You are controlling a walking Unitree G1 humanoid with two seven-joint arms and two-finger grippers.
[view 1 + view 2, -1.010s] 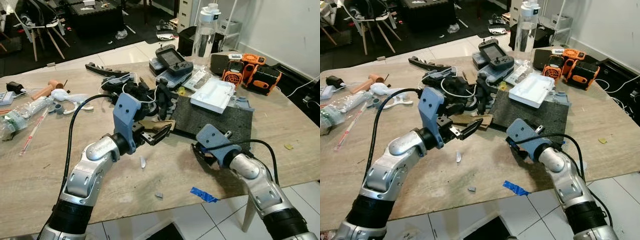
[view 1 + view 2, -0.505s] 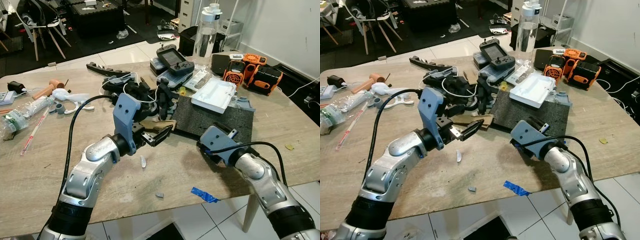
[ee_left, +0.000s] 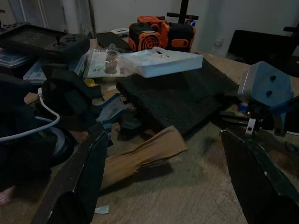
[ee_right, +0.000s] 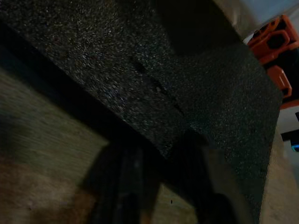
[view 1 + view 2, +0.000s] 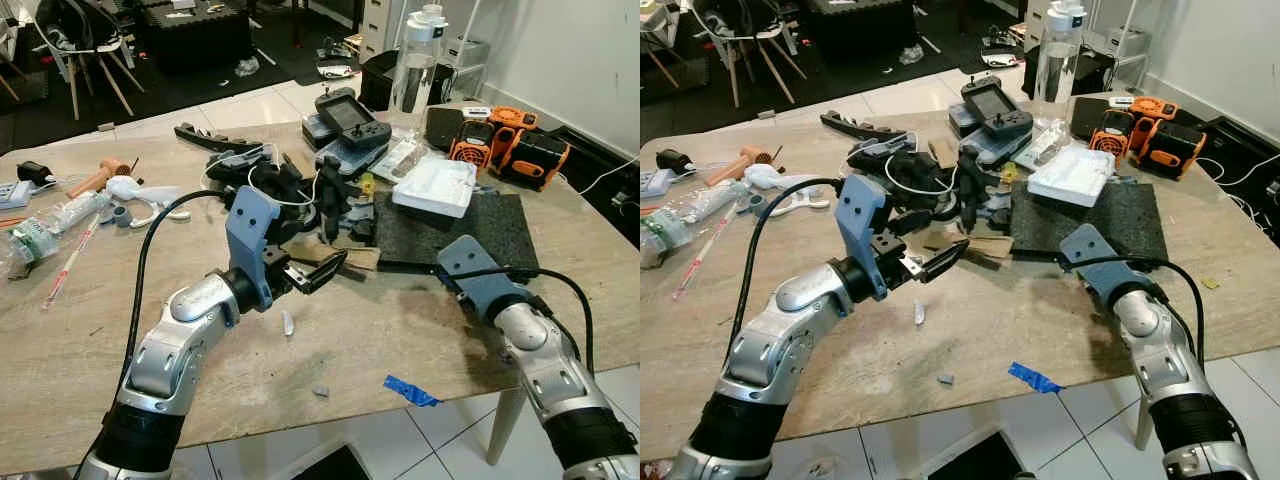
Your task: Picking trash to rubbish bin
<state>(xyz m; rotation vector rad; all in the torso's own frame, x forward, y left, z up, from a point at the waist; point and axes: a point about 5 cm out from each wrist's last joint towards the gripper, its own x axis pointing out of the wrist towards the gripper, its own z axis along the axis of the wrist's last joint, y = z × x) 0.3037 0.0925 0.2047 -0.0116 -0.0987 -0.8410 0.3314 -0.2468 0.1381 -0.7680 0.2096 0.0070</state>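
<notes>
beige wood makes the big table (image 5: 420, 330), and it is full of tools and junk. the black foam mat (image 5: 470, 225) lies on the robot's right side of it, with a white tray (image 5: 435, 187) on its far edge. the mat and tray sit further to the right than a second ago, and the mat has turned a bit. the whole picture has slid a little too, but the mat has moved more than the things around it.

the right gripper (image 5: 462, 275) has gone right with the mat and rests at its near edge. the wrist view there is dim, but it shows the mat's edge between the jaws.

the left gripper (image 5: 320, 272) hovers low over the table, jaws spread wide and holding nothing. it points at the brown paper strip (image 3: 145, 154), which lies flat by the mat's left edge. with the mat pulled away, more of the strip is bare, so it looks easier to pinch now.

other trash waits nearer the table's front edge: a blue tape piece (image 5: 408, 390), a small white scrap (image 5: 287, 322) and a tiny grey bit (image 5: 318, 391). none of it is picked up yet.
</notes>
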